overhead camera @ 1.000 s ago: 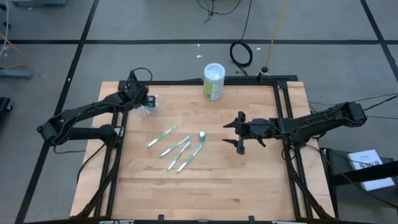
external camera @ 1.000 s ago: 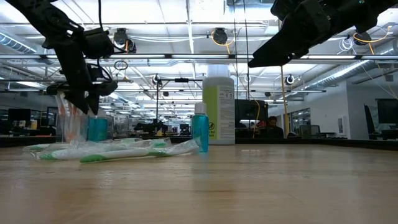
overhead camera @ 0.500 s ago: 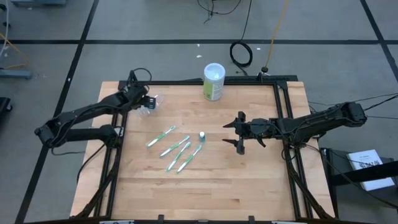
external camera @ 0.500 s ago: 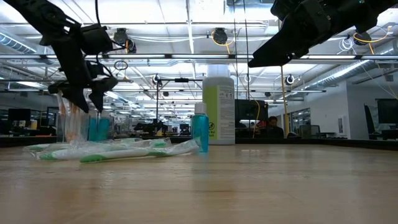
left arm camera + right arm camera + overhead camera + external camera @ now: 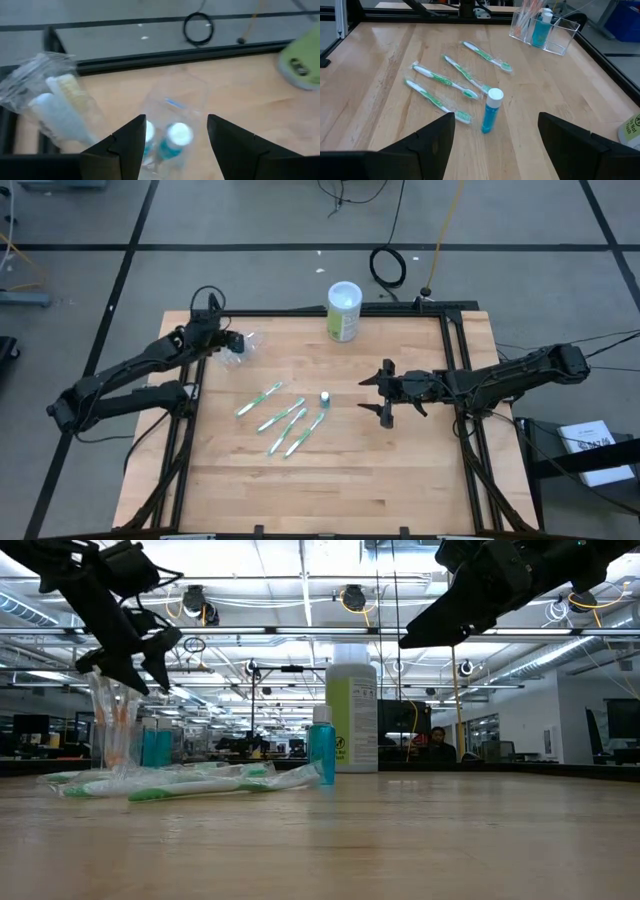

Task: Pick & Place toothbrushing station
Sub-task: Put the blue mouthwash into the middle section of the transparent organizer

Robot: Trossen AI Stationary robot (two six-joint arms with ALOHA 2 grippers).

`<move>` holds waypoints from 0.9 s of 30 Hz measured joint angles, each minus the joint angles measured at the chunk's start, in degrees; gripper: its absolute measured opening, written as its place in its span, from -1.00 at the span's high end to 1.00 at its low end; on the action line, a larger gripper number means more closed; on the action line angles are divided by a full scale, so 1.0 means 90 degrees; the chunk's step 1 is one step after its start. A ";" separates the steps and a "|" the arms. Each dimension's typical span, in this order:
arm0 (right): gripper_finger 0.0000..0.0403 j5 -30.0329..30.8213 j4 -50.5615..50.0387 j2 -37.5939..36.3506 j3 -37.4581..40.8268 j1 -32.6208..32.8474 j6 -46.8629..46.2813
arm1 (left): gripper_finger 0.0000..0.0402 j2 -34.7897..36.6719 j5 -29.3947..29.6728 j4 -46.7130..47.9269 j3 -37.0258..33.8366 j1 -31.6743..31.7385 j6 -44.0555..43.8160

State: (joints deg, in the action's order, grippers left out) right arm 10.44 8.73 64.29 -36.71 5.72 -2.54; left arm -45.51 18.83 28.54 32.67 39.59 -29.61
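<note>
The clear plastic cup (image 5: 239, 348) stands at the table's far left. It holds two teal white-capped tubes (image 5: 179, 136) and pale pinkish wrapped toothbrushes (image 5: 56, 99). My left gripper (image 5: 218, 340) is open and empty, raised above the cup (image 5: 128, 735), on the side toward the left edge. Several green-and-white toothbrushes (image 5: 280, 416) lie flat mid-table. Beside them one teal tube (image 5: 325, 397) stands upright on its base. My right gripper (image 5: 386, 393) is open and empty, held above the table to the right of that tube (image 5: 491, 111).
A bigger green-and-white canister (image 5: 343, 310) stands at the table's far edge, right of the cup. A black frame rail (image 5: 455, 370) runs along the table's sides. Bare wood lies between the toothbrushes and the near edge (image 5: 330, 490).
My left gripper has risen from the cup's top and drawn back a little toward the table's left edge. Its fingers have spread wider. The cup stays where it was. My right gripper has kept still.
</note>
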 joint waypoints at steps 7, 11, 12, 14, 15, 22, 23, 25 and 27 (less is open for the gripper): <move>-0.38 0.0012 0.0117 0.0000 0.0061 0.0000 -0.0128 | -0.08 0.0501 -0.0678 -0.0140 0.0000 -0.0104 0.0204; -0.38 0.0022 0.0626 0.0005 0.0382 0.0000 -0.0147 | -0.08 0.0768 -0.0803 -0.0596 0.0002 -0.0593 0.0570; -0.38 0.0022 0.0813 0.0005 0.0479 0.0000 -0.0148 | -0.08 0.0826 -0.0789 -0.0741 0.0002 -0.0772 0.0667; -0.38 0.0024 0.1152 0.0003 0.0666 -0.0006 -0.0147 | -0.08 0.0942 -0.0762 -0.1029 0.0002 -0.1164 0.0898; -0.38 0.0024 0.1289 0.0004 0.0757 -0.0014 -0.0149 | -0.08 0.0999 -0.0760 -0.1156 0.0005 -0.1395 0.1009; -0.38 0.0370 0.1720 0.0164 0.1191 -0.0015 -0.0524 | -0.08 0.1245 -0.0217 -0.2051 -0.0229 -0.3623 0.1569; -0.38 0.0380 0.1750 0.0243 0.1244 -0.0015 -0.0588 | -0.08 0.1245 -0.0025 -0.2349 -0.0372 -0.3971 0.1632; -0.38 0.0393 0.1971 0.0490 0.1291 -0.0017 -0.0694 | -0.08 0.1231 0.0375 -0.2903 -0.0648 -0.4608 0.1754; -0.38 0.0511 0.2205 0.0820 0.1324 -0.0012 -0.0866 | -0.08 0.1231 0.0790 -0.3315 -0.0873 -0.5121 0.1874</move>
State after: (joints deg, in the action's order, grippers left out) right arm 15.04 28.58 71.67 -24.80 5.61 -10.33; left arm -34.44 25.93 -1.29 24.81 -6.49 -12.74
